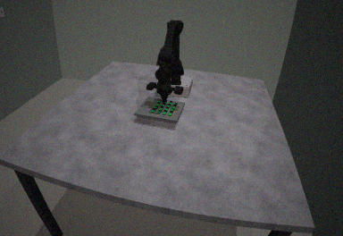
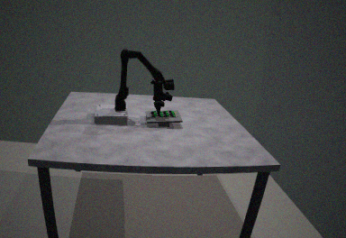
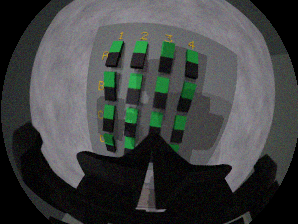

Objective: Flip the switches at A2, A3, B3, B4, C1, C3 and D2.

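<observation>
The grey switch panel (image 1: pixel 145 112) (image 2: pixel 164 120) (image 3: pixel 220 65) carries green-and-black rocker switches. In the wrist view, A2 (image 3: pixel 139 54), A3 (image 3: pixel 167 57), B3 (image 3: pixel 161 92), B4 (image 3: pixel 186 96), C1 (image 3: pixel 108 118) and D2 (image 3: pixel 129 143) show. The green halves of A3 and B4 look darker than their neighbours'. Which ends are raised is hard to tell. My gripper (image 1: pixel 164 102) (image 2: pixel 159 114) (image 3: pixel 153 136) is shut and empty, its tip low over the panel at the near end of C3 (image 3: pixel 156 120). Its fingers hide D3 and part of D2; contact cannot be told.
A4 (image 3: pixel 191 63), B2 (image 3: pixel 134 88), C2 (image 3: pixel 131 122) and C4 (image 3: pixel 178 128) stand close around the listed switches. The white arm base (image 2: pixel 110 119) sits on the table (image 1: pixel 179 166) on the panel's near side. The arm's shadow falls across the panel's right side.
</observation>
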You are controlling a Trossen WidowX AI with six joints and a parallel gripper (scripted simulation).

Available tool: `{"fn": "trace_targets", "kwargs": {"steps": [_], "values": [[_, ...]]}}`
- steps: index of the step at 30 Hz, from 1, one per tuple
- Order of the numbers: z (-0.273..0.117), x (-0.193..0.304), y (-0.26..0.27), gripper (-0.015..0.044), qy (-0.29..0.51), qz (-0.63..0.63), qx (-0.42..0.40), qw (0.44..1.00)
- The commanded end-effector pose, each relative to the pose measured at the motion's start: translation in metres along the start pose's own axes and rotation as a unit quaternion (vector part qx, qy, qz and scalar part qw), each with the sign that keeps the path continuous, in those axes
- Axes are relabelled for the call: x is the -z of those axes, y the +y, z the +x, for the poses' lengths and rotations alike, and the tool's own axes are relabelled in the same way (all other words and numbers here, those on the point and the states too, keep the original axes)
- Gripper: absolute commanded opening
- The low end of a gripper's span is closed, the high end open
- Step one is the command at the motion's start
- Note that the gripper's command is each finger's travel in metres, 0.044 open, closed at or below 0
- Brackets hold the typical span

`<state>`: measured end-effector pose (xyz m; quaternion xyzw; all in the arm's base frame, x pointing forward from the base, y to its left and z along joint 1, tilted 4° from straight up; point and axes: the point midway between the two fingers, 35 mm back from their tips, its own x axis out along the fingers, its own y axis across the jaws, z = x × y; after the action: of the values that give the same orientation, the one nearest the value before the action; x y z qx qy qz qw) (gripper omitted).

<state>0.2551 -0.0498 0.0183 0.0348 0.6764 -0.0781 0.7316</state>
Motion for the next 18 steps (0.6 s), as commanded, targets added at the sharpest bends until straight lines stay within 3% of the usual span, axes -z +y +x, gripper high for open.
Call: {"fn": "trace_targets", "kwargs": {"steps": [1,18], "values": [[0.0007,-0.0002,-0.0002,0.0,-0.001,-0.002,0.0,1.0],[0.003,-0.0002,-0.0002,0.0,-0.001,-0.002,0.0,1.0]]}}
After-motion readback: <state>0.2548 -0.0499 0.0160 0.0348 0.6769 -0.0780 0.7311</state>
